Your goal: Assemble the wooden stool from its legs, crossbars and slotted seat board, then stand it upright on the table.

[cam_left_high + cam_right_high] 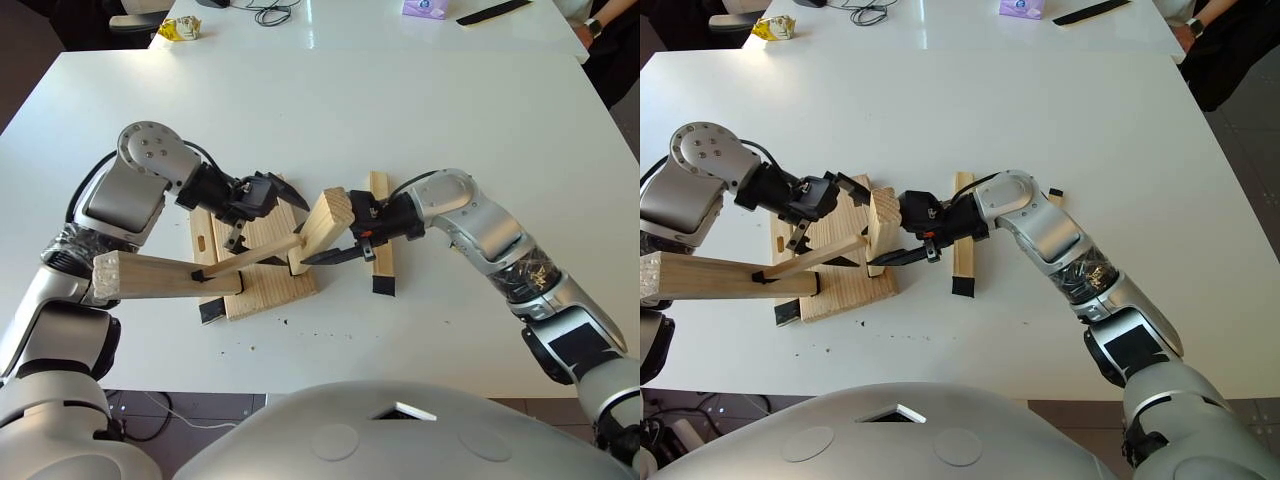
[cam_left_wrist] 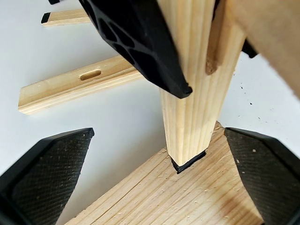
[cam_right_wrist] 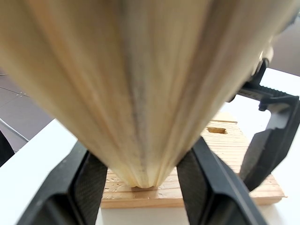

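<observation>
The slotted seat board (image 1: 262,285) lies flat on the white table. A wooden leg (image 1: 326,218) stands tilted on it, black-capped foot (image 2: 188,163) against the board. My right gripper (image 1: 336,236) is shut on this leg, its pads (image 3: 89,187) pressing both sides. A thin crossbar (image 1: 255,255) joins it to a second leg (image 1: 150,277) that juts out toward the front left. My left gripper (image 1: 260,216) hovers over the board just left of the held leg, fingers (image 2: 47,173) open and wide apart, touching nothing.
A loose leg (image 1: 381,238) with a black end cap lies right of the board. A slotted bar (image 2: 77,84) lies on the board's left. A second table behind holds a yellow packet (image 1: 180,28) and cables.
</observation>
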